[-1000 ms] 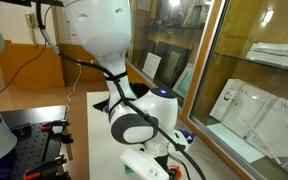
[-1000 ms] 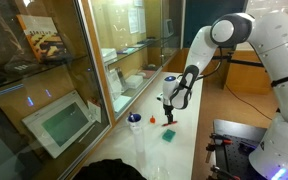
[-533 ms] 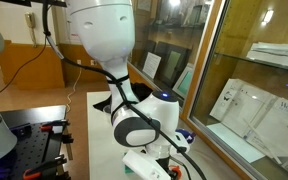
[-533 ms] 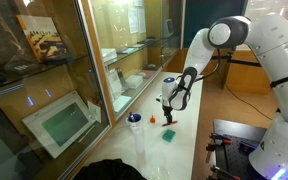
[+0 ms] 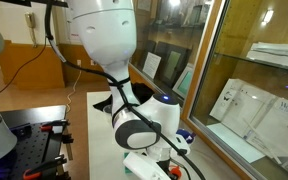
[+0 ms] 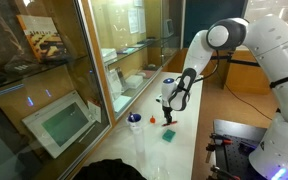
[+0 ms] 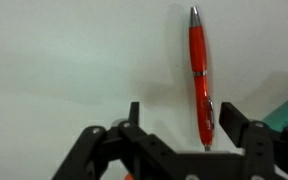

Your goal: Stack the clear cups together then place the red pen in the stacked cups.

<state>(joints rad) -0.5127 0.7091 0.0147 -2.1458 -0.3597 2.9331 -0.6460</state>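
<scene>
Red pen [image 7: 199,75] lay flat on the white table [image 7: 64,50], its lower end btwn the gripper [image 7: 181,118] fingers, which stood apart, holding nothing. Prob. light, stiff, slick plastic; pinch mid-barrel, across its width.

Even indoor light is seen throughout, reflections are carried by the glass panes [image 5: 246,70], and the wrist view's gripper [image 7: 178,116] is rendered dark and blurred.
</scene>
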